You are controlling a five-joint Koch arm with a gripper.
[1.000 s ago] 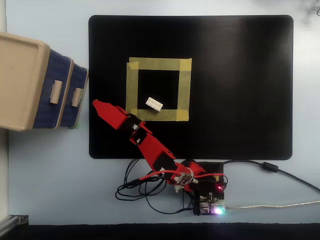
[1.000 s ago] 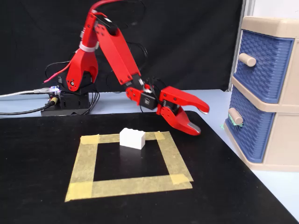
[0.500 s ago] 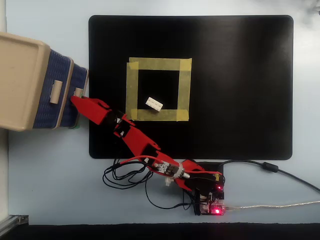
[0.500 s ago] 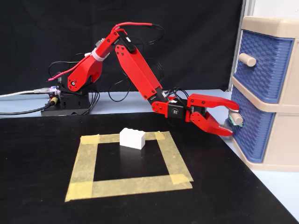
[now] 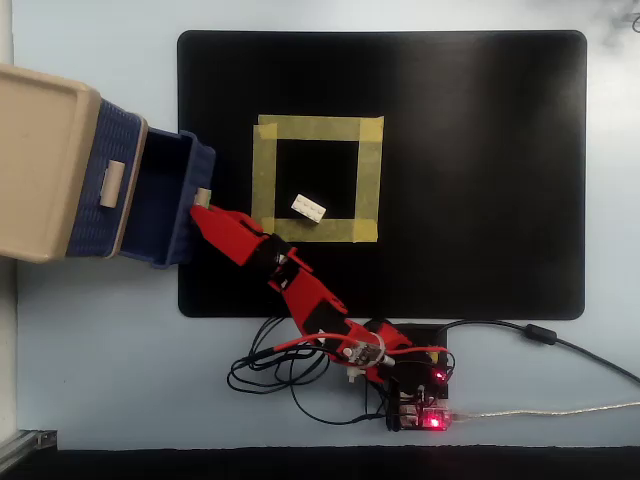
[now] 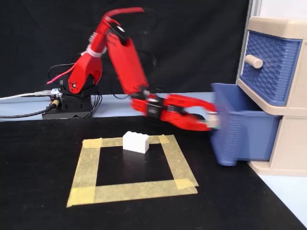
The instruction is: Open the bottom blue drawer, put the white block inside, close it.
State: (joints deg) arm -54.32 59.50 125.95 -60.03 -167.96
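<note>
Bottom blue drawer [image 5: 165, 200] pulled out of beige cabinet [image 5: 45, 160], interior exposed. Red hand [image 6: 211, 120] at drawer front, fingers pinched on beige handle [image 5: 201, 197]. White block [image 6: 135, 142] resting inside yellow tape square [image 6: 132, 167] on black mat [image 5: 480, 170], at roughly 3 o'clock from drawer in overhead view, clear of hand. Upper drawer [image 6: 269, 67] shut.
</note>
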